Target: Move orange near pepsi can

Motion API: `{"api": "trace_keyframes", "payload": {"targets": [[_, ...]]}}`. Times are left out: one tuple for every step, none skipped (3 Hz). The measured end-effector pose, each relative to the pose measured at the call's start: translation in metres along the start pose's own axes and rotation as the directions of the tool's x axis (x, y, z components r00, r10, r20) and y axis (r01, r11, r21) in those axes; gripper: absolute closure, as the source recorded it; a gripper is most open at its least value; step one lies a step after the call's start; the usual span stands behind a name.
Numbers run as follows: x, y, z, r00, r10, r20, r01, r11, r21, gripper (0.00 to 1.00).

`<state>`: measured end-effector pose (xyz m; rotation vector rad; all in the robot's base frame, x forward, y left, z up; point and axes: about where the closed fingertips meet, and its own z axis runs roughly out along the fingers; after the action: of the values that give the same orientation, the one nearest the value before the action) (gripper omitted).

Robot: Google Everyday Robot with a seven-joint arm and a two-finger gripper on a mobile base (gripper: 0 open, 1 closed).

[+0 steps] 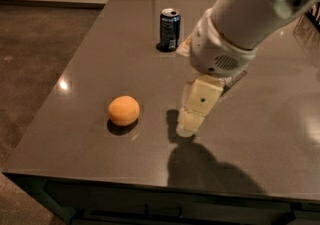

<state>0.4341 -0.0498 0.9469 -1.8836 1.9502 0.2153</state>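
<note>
The orange (123, 110) lies on the dark table (95, 54) at the front left. The pepsi can (169, 29) stands upright near the table's far edge, well behind the orange. My gripper (190, 120) hangs from the large white arm, pointing down, with its tip well above the table. It is to the right of the orange, about a hand's width away, and holds nothing that I can see.
A clear plastic water bottle (234, 77) lies right of the can, almost wholly hidden behind my arm. The table's left and front edges drop to a brown floor (35, 59). A wire rack (309, 26) shows at the far right.
</note>
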Motion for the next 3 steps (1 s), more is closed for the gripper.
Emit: {"api": "trace_keyframes", "payload": {"targets": [[-0.024, 0.005, 0.042, 1.000, -0.014, 0.009, 0.015, 0.9989, -0.044, 0.00], [-0.053, 0.005, 0.072, 0.999, -0.015, 0.037, 0.018, 0.9978, -0.063, 0.00], [-0.071, 0.006, 0.097, 0.998, -0.015, 0.054, 0.019, 0.9966, -0.080, 0.00]]}}
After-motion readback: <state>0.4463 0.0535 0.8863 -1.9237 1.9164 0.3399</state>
